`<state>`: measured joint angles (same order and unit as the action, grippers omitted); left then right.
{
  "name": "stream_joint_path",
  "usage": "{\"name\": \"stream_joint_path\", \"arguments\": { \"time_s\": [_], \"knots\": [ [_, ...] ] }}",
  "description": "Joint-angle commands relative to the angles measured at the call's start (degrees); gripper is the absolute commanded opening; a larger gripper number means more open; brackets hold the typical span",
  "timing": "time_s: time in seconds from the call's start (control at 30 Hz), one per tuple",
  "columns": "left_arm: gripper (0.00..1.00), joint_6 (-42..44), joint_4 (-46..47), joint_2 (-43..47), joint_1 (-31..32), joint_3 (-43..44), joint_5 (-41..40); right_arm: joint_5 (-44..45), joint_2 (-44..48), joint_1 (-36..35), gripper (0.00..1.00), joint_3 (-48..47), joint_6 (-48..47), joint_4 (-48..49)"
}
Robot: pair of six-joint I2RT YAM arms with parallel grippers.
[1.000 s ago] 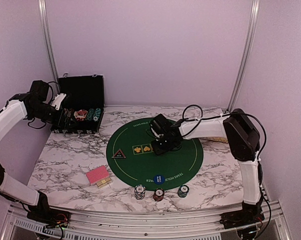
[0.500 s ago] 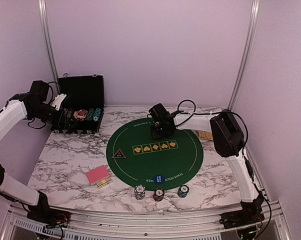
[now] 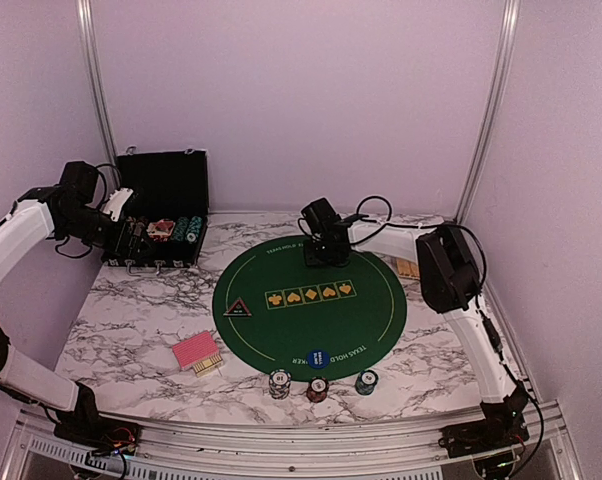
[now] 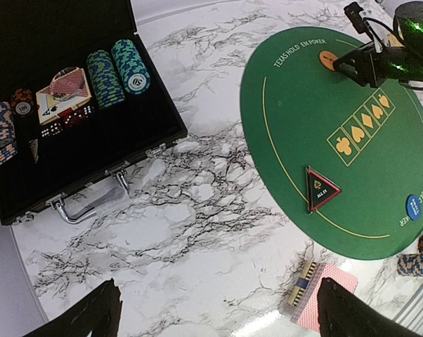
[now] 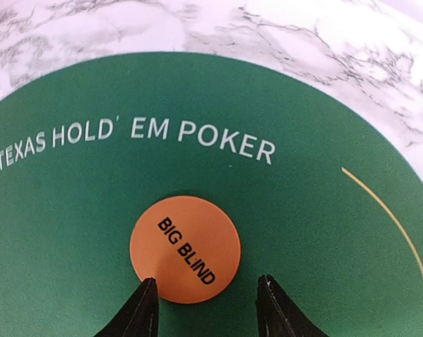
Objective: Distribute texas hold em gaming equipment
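My right gripper (image 5: 206,302) is open just above the far edge of the green poker mat (image 3: 309,300). Its fingertips straddle the near rim of the orange "BIG BLIND" button (image 5: 185,249), which lies flat on the mat; the left tip touches the rim. In the top view the gripper (image 3: 321,248) hides this button. My left gripper (image 4: 218,319) is open wide and empty, high over the marble by the case. A blue button (image 3: 318,358) and a black triangular button (image 3: 238,308) lie on the mat. Three chip stacks (image 3: 317,389) stand at the mat's near edge. Red-backed cards (image 3: 196,351) lie left of the mat.
The black hinged case (image 3: 159,215) stands open at the back left, holding teal chip stacks (image 4: 120,70), more chips, cards and dice. A tan tray (image 3: 411,268) sits behind my right arm at the mat's right side. Metal frame posts rise at both back corners.
My right gripper has moved from the mat's middle to its far edge, uncovering the row of yellow suit symbols. The left arm has not moved.
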<state>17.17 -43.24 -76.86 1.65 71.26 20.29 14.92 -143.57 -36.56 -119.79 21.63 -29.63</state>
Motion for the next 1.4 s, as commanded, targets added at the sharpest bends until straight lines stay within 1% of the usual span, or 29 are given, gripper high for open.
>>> {"name": "stream_joint_path", "arguments": {
  "time_s": [0.0, 0.1, 0.27, 0.3, 0.4, 0.57, 0.7, 1.07, 1.13, 1.37],
  "knots": [
    [0.99, 0.6, -1.8, 0.6, -0.2, 1.6, -0.3, -0.6, 7.5, -0.6, 0.53, 3.8, -3.2, 0.4],
    [0.99, 0.5, -2.1, 0.5, -0.2, 1.8, -0.5, -1.4, 14.0, -2.5, 0.65, 11.0, -5.1, 1.6],
    [0.99, 0.6, -2.2, 0.6, -0.2, 1.9, -0.1, -6.3, 25.5, -8.1, 0.79, 27.1, -8.0, 2.3],
    [0.99, 0.5, -2.2, 0.6, -0.2, 2.0, 0.0, -7.9, 27.5, -9.2, 0.80, 30.2, -8.3, 2.2],
    [0.99, 0.5, -2.3, 0.5, -0.2, 2.1, 0.2, -13.5, 32.5, -12.1, 0.80, 38.1, -9.4, 1.3],
    [0.99, 0.6, -2.4, 0.5, -0.2, 2.2, 0.3, -17.1, 38.0, -16.8, 0.79, 46.4, -12.1, -0.3],
    [0.99, 0.5, -2.5, 0.6, -0.2, 2.0, 0.6, -17.2, 38.5, -18.3, 0.78, 47.5, -13.1, -1.9],
    [0.99, 1.2, -3.0, 1.1, -0.2, 1.2, 1.2, -15.2, 33.7, -21.5, 0.78, 45.3, -14.6, -4.7],
    [0.99, 1.2, -3.1, 1.1, -0.2, 1.2, 1.3, -13.5, 33.4, -21.6, 0.76, 45.4, -14.5, -4.7],
    [0.99, 1.2, -3.4, 1.2, -0.2, 1.8, 1.5, -13.5, 33.6, -21.6, 0.70, 46.4, -14.5, -4.8]
  ]
}}
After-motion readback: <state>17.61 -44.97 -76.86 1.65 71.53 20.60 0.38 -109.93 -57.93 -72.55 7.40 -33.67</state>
